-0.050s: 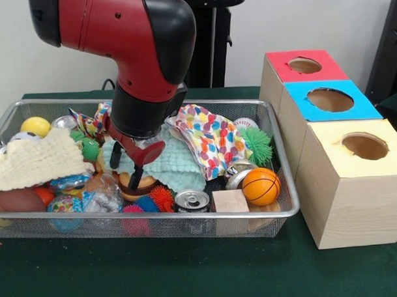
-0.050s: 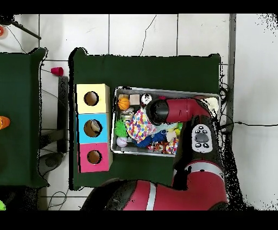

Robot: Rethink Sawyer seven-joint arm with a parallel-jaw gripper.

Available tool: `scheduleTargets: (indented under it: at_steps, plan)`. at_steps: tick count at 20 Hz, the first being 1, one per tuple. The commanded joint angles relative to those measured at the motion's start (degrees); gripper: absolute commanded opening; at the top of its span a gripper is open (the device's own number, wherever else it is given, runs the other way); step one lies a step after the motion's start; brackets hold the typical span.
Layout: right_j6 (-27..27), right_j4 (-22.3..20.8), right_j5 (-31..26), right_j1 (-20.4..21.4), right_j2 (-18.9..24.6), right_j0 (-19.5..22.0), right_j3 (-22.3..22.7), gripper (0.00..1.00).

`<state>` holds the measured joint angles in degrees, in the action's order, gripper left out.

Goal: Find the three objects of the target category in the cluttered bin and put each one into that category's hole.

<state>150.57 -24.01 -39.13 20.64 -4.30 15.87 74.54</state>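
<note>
While the fingers [image 1: 126, 163] hang apart over the bin [image 1: 288, 184], green cloth [image 1: 190, 272] (on a white-tiled floor [image 2: 141, 32]) covers the table.

Bin [image 1: 288, 184] packed — arm [image 1: 147, 65] over centre; box holes [image 1: 330, 99] unobstructed.

Front camera low and close, overhead perhaps high; both share bin [image 1: 280, 160] [image 2: 114, 120].

Boxes with holes: three – red [image 1: 304, 68], blue [image 1: 328, 102], yellow [image 1: 356, 182]. Mesh bin [image 1: 188, 217]: one. Cans: at least three. Basketball [image 1: 261, 186]: one. Wooden cube [image 1: 230, 201]: one.
</note>
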Motion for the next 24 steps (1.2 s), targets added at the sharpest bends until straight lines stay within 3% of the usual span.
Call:
scheduleTargets:
  at_steps: [1, 10, 18, 24]
  plan:
    - [-8.8, -6.4, 4.0, -3.5, 2.1, 0.5, 3.0, 1.0]
    - [-7.4, -10.3, 6.8, -5.5, 1.2, 1.5, 0.0, 1.0]
    - [-1.4, -13.1, 10.7, -11.0, -1.5, -0.5, -4.0, 1.0]
    - [0.6, -13.4, 12.6, -11.7, -2.6, -1.5, -3.8, 1.0]
